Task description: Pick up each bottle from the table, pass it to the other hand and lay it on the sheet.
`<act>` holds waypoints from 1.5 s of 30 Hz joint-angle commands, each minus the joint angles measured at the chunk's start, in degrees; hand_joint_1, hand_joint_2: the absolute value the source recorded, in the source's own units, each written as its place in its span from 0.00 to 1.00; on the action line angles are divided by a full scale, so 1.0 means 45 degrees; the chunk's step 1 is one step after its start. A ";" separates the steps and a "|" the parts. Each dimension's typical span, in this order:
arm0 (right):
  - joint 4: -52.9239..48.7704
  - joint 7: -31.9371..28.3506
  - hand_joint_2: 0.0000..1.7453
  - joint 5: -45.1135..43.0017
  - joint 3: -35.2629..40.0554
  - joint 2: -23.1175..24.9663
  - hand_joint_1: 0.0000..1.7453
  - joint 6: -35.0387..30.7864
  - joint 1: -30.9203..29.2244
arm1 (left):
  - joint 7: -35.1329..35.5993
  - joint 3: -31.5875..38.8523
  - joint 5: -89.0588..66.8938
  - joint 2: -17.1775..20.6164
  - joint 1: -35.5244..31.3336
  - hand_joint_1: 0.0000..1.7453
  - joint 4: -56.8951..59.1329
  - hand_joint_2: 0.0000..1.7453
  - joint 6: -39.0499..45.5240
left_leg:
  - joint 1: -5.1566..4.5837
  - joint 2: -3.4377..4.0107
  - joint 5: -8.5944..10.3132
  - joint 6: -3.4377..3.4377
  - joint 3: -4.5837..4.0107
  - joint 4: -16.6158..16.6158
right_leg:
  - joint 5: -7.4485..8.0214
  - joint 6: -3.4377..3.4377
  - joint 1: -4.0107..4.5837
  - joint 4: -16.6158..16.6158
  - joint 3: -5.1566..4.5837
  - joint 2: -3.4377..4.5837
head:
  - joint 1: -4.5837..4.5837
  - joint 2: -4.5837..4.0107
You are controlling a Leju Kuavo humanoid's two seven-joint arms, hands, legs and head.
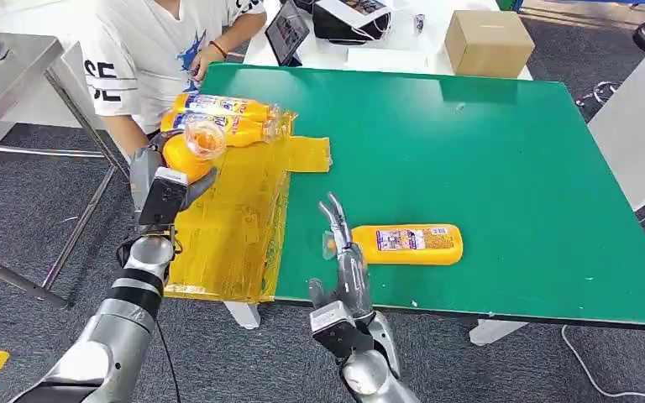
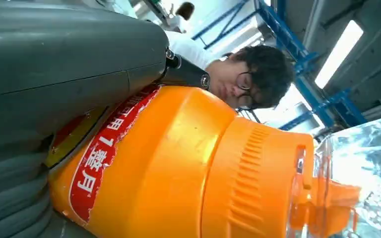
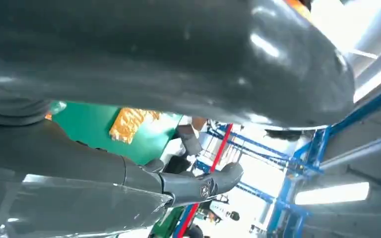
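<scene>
Orange plastic bottle (image 1: 195, 149) with a clear cap is sitting in the grip of the robot's left hand (image 1: 164, 186), which is clamping it from below above the left part of the crinkled yellow sheet (image 1: 227, 227); in the left wrist view the same bottle (image 2: 178, 168) is showing a red label with white characters, pressed against the grey thumb. Two more orange bottles with blue and yellow labels (image 1: 222, 117) are lying side by side on the far end of the sheet, touching each other. A fourth orange bottle (image 1: 407, 244) is lying on its side on the green table (image 1: 487, 159), right of the sheet. The right hand (image 1: 344, 269) is holding nothing, its fingers standing apart and pointing up, just beside that bottle's cap end. A person in a white printed shirt (image 1: 147, 63) is sitting at the far left edge of the table. A brown cardboard box (image 1: 487, 42) is resting on a white surface beyond the table.
</scene>
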 commanded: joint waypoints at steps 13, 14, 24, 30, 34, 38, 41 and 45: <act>-0.3819 -0.0034 0.00 -0.1858 -0.1523 -0.0835 0.00 -0.1889 0.0394 | 0.2467 -0.2290 -0.6146 0.0957 -0.1544 1.00 0.4546 1.00 0.0065 | 0.0000 -0.0015 -0.0021 -0.0014 0.0055 -0.0004 | -0.0022 -0.0016 -0.0001 -0.0006 0.0062 -0.0002 | 0.0005 0.0000; -0.3974 -0.0034 0.00 -0.1849 -0.1572 -0.0781 0.00 -0.2029 0.0414 | 0.2734 -0.2616 -0.6592 0.1063 -0.1654 1.00 0.4812 1.00 -0.0544 | -0.0001 -0.0004 -0.0012 -0.0011 0.0030 -0.0003 | -0.0009 -0.0010 -0.0001 -0.0005 0.0034 0.0006 | 0.0000 0.0000; -0.3312 -0.0034 0.00 -0.1936 -0.2171 -0.0730 0.00 -0.1132 0.0297 | 0.2956 -0.3584 -0.8140 0.1296 -0.1214 1.00 0.5652 1.00 -0.3205 | 0.0005 0.0010 -0.0019 -0.0012 0.0056 -0.0008 | -0.0012 -0.0013 0.0005 -0.0011 0.0052 0.0024 | 0.0000 0.0000; -0.2831 -0.0034 0.00 -0.2032 -0.2321 -0.0588 0.00 -0.0656 0.0229 | 0.2564 -0.3410 -0.7948 0.1374 -0.1042 1.00 0.5452 1.00 -0.3985 | 0.0005 0.0016 -0.0024 -0.0015 0.0064 -0.0010 | -0.0014 -0.0016 0.0004 -0.0012 0.0065 0.0031 | 0.0000 0.0000; -0.2485 -0.0034 0.00 -0.2087 -0.2322 -0.0513 0.00 -0.0445 0.0204 | 0.2616 -0.3395 -0.7941 0.1442 -0.0951 1.00 0.5512 1.00 -0.4223 | 0.0007 0.0021 -0.0020 -0.0019 0.0077 -0.0020 | -0.0009 -0.0020 0.0006 -0.0022 0.0079 0.0036 | 0.0000 0.0000; -0.2485 -0.0034 0.00 -0.2087 -0.2322 -0.0513 0.00 -0.0445 0.0204 | 0.2616 -0.3395 -0.7941 0.1442 -0.0951 1.00 0.5512 1.00 -0.4223 | 0.0004 0.0027 -0.0019 -0.0015 0.0071 -0.0017 | -0.0006 -0.0017 0.0004 -0.0016 0.0068 0.0040 | 0.0000 0.0000; -0.2485 -0.0034 0.00 -0.2087 -0.2322 -0.0513 0.00 -0.0445 0.0204 | 0.2616 -0.3395 -0.7941 0.1442 -0.0951 1.00 0.5512 1.00 -0.4223 | 0.0007 0.0029 -0.0025 -0.0020 0.0093 -0.0020 | -0.0011 -0.0021 0.0007 -0.0022 0.0091 0.0045 | -0.0005 0.0000; -0.2437 -0.0034 0.00 -0.2080 -0.2345 -0.0488 0.00 -0.0366 0.0180 | 0.2650 -0.3409 -0.7972 0.1434 -0.0944 1.00 0.5507 1.00 -0.4261 | 0.0006 0.0029 -0.0028 -0.0019 0.0099 -0.0018 | -0.0014 -0.0021 0.0006 -0.0016 0.0095 0.0045 | 0.0000 0.0000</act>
